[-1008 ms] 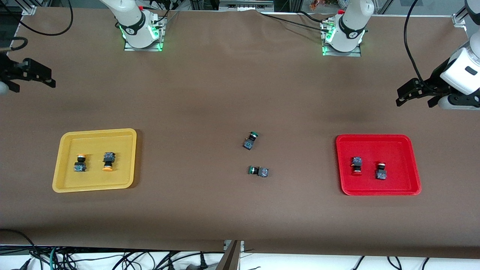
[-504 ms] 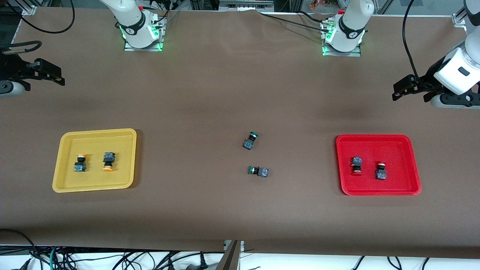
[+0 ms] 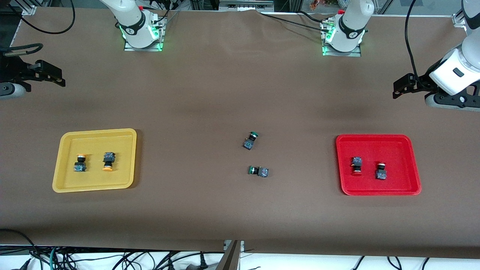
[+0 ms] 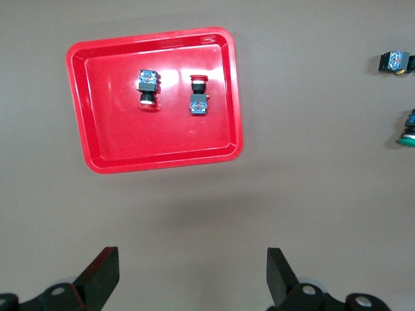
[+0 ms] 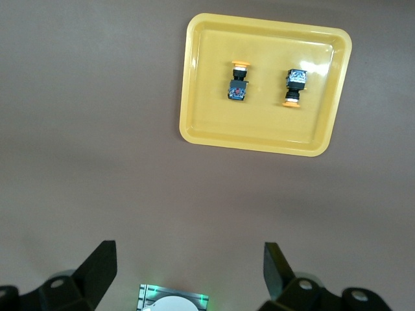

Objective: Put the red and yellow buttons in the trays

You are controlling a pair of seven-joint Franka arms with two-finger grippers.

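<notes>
Two yellow buttons lie in the yellow tray toward the right arm's end of the table. Two red buttons lie in the red tray toward the left arm's end. My left gripper hangs open and empty over bare table at its end, apart from the red tray. My right gripper hangs open and empty over bare table at its end, apart from the yellow tray. In the wrist views each gripper has nothing between its fingers.
Two green-capped buttons lie on the brown table mid-way between the trays. The arm bases stand along the robots' edge. Cables hang below the table's front edge.
Both arms have shifted slightly; the right gripper has come a little inward from the table's end. Buttons and trays have not moved.
</notes>
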